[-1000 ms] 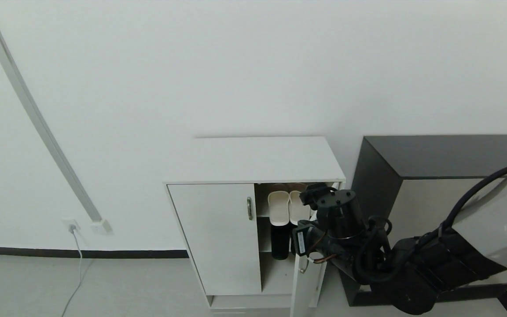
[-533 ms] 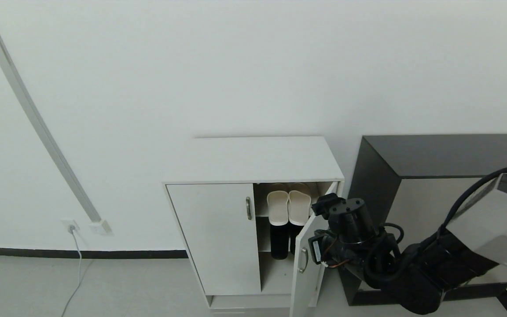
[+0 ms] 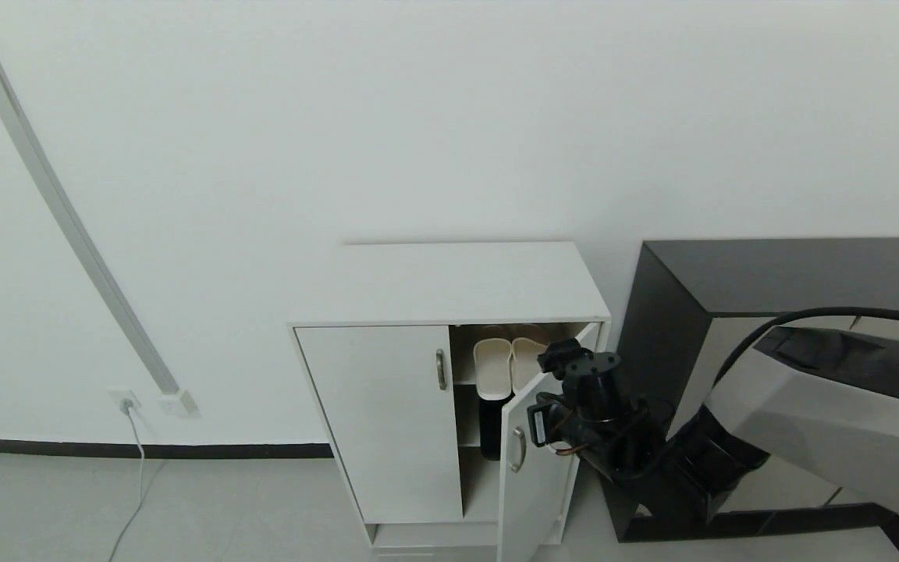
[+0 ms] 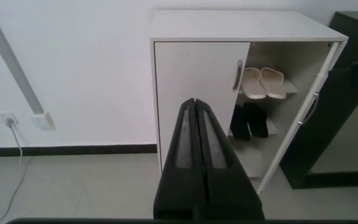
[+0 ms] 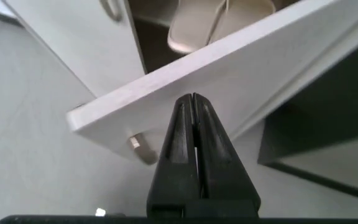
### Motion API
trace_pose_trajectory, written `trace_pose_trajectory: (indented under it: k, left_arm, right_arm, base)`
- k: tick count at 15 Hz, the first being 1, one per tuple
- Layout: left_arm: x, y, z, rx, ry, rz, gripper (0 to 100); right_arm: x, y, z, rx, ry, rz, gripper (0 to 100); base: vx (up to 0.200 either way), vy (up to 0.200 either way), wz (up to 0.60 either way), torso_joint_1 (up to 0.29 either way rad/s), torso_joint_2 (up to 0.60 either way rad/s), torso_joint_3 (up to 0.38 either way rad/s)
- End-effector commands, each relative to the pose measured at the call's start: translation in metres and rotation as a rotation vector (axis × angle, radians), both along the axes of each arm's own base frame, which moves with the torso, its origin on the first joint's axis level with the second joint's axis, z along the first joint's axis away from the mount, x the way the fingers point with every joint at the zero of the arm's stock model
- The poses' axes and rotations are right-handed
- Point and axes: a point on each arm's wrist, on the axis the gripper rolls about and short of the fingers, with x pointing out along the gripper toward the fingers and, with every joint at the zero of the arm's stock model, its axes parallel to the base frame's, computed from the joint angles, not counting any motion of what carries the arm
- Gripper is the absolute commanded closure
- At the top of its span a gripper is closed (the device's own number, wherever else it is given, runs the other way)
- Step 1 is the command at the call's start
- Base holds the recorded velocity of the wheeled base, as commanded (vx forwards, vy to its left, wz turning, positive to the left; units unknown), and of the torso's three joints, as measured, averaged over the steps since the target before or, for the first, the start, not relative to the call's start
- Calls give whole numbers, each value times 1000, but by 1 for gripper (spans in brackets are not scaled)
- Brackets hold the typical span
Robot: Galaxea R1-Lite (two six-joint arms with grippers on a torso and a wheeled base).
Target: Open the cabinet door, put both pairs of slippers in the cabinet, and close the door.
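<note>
Viewing by head camera, I log the cabinet [image 3: 449, 285] with its right door [image 3: 531, 484] half open; white slippers [image 3: 494, 367] on the upper shelf, black slippers [image 3: 492, 429] below. Left wrist: left tool [image 4: 195, 106] closed, empty, facing the cabinet. Right wrist: right tool [image 5: 193, 102] closed, empty, tip at the door.

**Cabinet at wall, right door ajar**

Cabinet [image 3: 449, 285] stands on the floor, back to the wall. Left door [image 3: 379, 421] sits flush. Right door [image 3: 527, 507] stands partway out from the front, hinged on the cabinet's right side.

In the right compartment, the upper pair of slippers [image 3: 502, 365] lies side by side on the top shelf. The lower pair of slippers [image 3: 492, 429] is on the shelf directly beneath.

Right gripper [image 5: 193, 102] is at the right door's outer side, upper part; contact unclear. Left gripper [image 4: 194, 109] is before the cabinet, well apart.

Low unit [image 3: 730, 273] stands just right of the cabinet. Wall socket [image 3: 126, 402] is well left, near the floor.
</note>
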Motion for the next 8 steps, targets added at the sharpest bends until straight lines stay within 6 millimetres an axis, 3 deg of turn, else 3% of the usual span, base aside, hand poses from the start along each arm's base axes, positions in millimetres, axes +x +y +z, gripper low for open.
trace_pose_trajectory:
  k: [1,8]
  left_arm:
    - [0,0,0,0,1,1,100]
    - [0,0,0,0,1,-1,100]
  right_arm:
    - [24,10,-17,16,-12,-10,100]
    - [67,29,-25,62,-74,-26,100]
  base:
    - [0,0,0,0,0,0]
    - [0,0,0,0,0,0]
